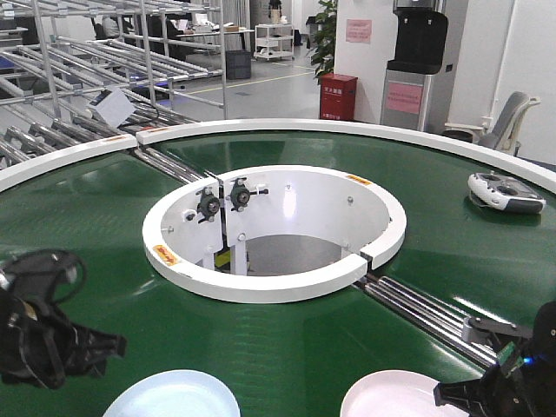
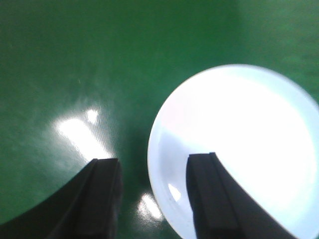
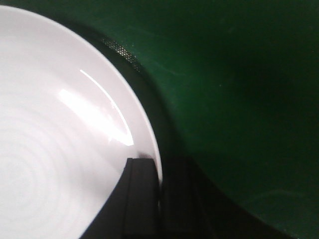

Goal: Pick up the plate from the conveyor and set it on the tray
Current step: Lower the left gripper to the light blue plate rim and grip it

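Note:
Two plates lie on the dark green conveyor at its near edge. The pale blue plate is on the left. My left gripper is open and still in the air, short of its left rim. The pinkish-white plate is on the right. My right gripper is shut on its right rim, one finger on top and the other below. The tray is out of view.
The white-walled central opening sits mid-belt, with steel roller strips running from it toward my right arm. A white and grey handheld controller rests on the belt at far right. Metal racks stand behind on the left.

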Available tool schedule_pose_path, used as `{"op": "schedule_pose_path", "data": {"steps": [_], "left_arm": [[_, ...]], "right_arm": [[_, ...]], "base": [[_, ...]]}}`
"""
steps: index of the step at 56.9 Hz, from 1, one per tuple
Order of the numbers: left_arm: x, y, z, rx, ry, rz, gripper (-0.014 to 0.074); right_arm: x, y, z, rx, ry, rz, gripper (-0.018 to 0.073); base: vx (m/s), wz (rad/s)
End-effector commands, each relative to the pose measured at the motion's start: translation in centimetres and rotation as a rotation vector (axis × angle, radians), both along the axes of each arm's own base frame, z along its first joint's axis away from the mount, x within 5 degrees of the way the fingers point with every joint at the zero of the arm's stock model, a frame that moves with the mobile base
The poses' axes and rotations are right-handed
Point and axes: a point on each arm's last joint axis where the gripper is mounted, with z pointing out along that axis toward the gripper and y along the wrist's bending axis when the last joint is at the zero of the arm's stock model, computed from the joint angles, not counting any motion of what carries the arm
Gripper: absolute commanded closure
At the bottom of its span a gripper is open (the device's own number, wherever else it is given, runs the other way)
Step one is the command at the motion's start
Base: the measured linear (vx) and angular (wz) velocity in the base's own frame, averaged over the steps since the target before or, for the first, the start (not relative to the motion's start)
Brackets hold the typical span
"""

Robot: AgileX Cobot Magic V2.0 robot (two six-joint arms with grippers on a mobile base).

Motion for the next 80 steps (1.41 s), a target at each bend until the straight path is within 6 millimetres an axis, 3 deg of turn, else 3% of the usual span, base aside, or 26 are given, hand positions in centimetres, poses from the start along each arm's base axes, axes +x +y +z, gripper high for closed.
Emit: {"op": "schedule_pose_path", "data": {"steps": [1, 17, 43, 50, 58, 64, 71, 80], "left_arm": [[1.1, -0.3, 0.3, -0.025, -0.041, 0.002, 0.0167], [2.5, -1.2, -3.6, -0.074, 0.06, -0.043, 0.0167], [3.4, -1.3, -6.3, -0.066, 0.107, -0.034, 0.0184], [3.5, -1.3, -6.9, -0.064, 0.124, -0.034, 0.0274], [3.6, -1.3, -7.4, -0.062, 0.137, -0.033, 0.0463], [3.6, -1.3, -7.4, -0.061, 0.131, -0.033, 0.0605], [3.5, -1.3, -6.8, -0.064, 0.115, -0.033, 0.0605], [2.9, -1.1, -3.2, -0.077, 0.002, -0.033, 0.0603]], "right_arm": [[0.4, -0.2, 2.1, -0.006, -0.076, 0.001, 0.0571], [0.3, -0.2, 2.0, -0.005, -0.056, 0.006, 0.0571], [0.0, -0.1, 1.9, -0.001, -0.031, 0.009, 0.0571], [0.0, -0.1, 1.9, -0.001, -0.029, 0.01, 0.0571], [0.0, -0.1, 1.9, 0.0, -0.025, 0.01, 0.0571], [0.0, -0.1, 1.9, 0.0, -0.025, 0.01, 0.0571], [-0.1, -0.1, 2.1, 0.002, -0.027, 0.009, 0.0571], [-0.6, -0.1, 4.4, 0.001, -0.09, 0.012, 0.0571]], "base": [[0.0, 0.0], [0.0, 0.0], [0.0, 0.0], [0.0, 0.0], [0.0, 0.0], [0.0, 0.0], [0.0, 0.0], [0.0, 0.0]]}}
